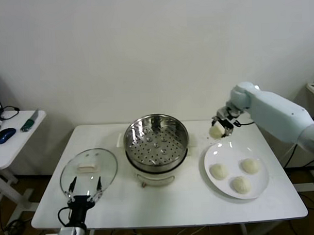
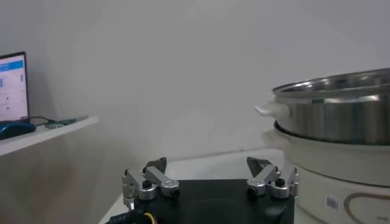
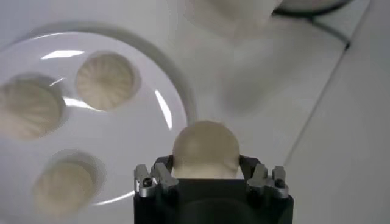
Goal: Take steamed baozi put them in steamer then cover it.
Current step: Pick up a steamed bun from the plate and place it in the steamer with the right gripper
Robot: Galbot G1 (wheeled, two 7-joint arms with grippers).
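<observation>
Left gripper (image 1: 83, 189) (idle), right gripper (image 3: 206, 173) gripping baozi (image 3: 205, 148)

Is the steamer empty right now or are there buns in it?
Empty: the steamer shows only its bare perforated bottom.

The round stainless-steel steamer basin (image 1: 156, 139) is polished and mirror-bright, with a perforated bottom, on a glossy white plastic-looking cooker base (image 2: 341, 173). The smooth, matt cream-white dough bun (image 3: 205, 149) sits between the right tool's (image 3: 207, 176) metal fingers. Below it, the glossy white plate (image 1: 217, 185) reflects light. The surface (image 1: 165, 202) is smooth white.
</observation>
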